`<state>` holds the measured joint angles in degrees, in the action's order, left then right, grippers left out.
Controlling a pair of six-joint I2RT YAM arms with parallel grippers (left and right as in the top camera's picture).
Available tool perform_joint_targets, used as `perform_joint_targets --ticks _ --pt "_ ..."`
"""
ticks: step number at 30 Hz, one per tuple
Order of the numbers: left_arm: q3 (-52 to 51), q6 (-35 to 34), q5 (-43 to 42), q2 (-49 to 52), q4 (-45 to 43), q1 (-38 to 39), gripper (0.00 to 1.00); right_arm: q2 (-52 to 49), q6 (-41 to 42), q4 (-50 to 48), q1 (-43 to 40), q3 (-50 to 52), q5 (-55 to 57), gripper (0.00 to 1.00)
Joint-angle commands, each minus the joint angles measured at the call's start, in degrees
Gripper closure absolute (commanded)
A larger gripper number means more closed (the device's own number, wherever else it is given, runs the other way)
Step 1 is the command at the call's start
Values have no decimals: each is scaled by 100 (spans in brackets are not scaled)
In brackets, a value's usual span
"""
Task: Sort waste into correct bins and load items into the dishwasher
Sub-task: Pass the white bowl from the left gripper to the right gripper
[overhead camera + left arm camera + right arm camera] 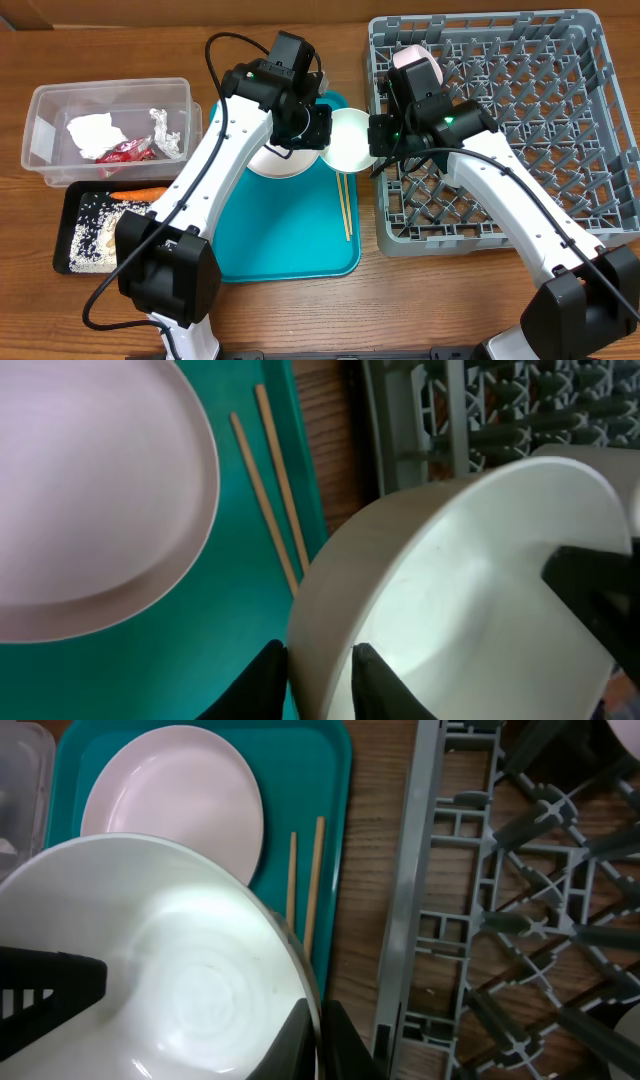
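A white bowl (348, 140) hangs tilted over the right edge of the teal tray (290, 250), beside the grey dish rack (520, 120). My left gripper (322, 125) is opening on the bowl's left wall (480, 580). My right gripper (376, 135) is shut on its right rim (170, 960). A white plate (275, 165) lies on the tray, partly under my left arm. Two wooden chopsticks (345, 205) lie along the tray's right side. The clear tub (110, 100) holds tissue, foil and a red wrapper. The black tray (70, 240) holds rice and a carrot piece (138, 193).
A pale round dish (418, 62) stands in the rack's far left corner, partly hidden by my right arm. The rack's near wall (420, 870) runs close to the right of the bowl. A strip of bare wood table separates the rack and the teal tray.
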<state>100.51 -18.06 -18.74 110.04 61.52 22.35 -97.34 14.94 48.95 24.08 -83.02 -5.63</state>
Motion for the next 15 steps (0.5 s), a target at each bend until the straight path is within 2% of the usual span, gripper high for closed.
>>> perform_joint_targets --ticks 1,10,15 --pt "96 31 -522 -83 -50 -55 72 120 -11 -72 28 -175 -192 96" --pt "330 291 -1491 -173 -9 -415 63 120 -11 -219 17 -175 -184 95" --pt "479 306 -2011 -286 2 -662 56 116 -7 -236 17 -175 319 95"
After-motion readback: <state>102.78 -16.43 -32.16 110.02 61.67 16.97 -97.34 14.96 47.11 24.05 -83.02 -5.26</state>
